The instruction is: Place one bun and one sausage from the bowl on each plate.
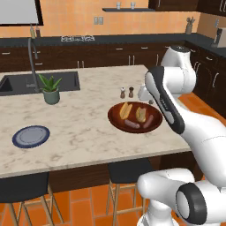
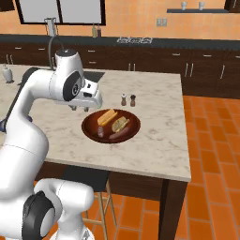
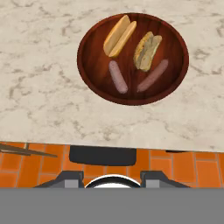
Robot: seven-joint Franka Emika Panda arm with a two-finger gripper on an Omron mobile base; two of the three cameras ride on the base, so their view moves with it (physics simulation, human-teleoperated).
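Note:
The dark reddish-brown bowl sits on the marble island near its front edge. It holds two buns and two sausages. My gripper hovers above the counter just left of the bowl in the right base view, apart from it. Its fingers stand apart with nothing between them. A dark blue plate lies bare at the island's left front.
Salt and pepper shakers stand just behind the bowl. A potted plant sits beside the sink. Dark stools are tucked under the island's front edge, above an orange tile floor.

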